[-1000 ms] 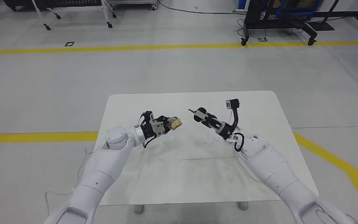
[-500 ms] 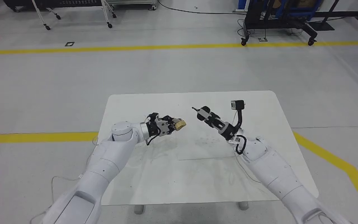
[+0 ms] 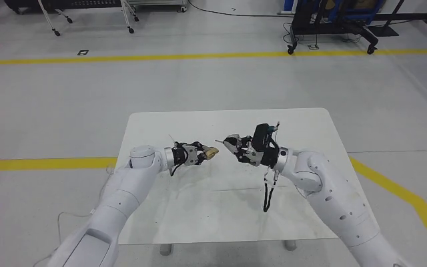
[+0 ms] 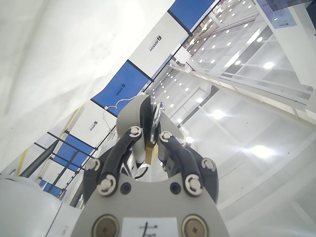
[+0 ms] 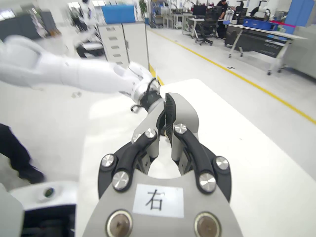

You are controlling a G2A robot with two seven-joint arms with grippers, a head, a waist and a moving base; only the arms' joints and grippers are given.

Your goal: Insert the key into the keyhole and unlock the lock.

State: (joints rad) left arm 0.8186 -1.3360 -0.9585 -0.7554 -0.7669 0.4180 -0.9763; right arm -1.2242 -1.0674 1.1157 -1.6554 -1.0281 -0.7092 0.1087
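My left gripper (image 4: pixel 151 124) pinches the lock (image 4: pixel 151 152), with its brass body and silver shackle showing between the fingers, over the middle of the table (image 3: pixel 300 200). My right gripper (image 5: pixel 166 114) is pressed together on what I take to be the key (image 3: pixel 219 141), a thin sliver at its tips. The sliver points toward the lock, near it but not touching.

White arms (image 3: pixel 123 193). Left gripper (image 4: pixel 151 122), right gripper (image 5: pixel 166 114): grey, black linkages (image 5: pixel 195 149), silver screws (image 5: pixel 207 179), white label (image 5: pixel 158 200). Black cable (image 3: pixel 266 197) off right wrist.
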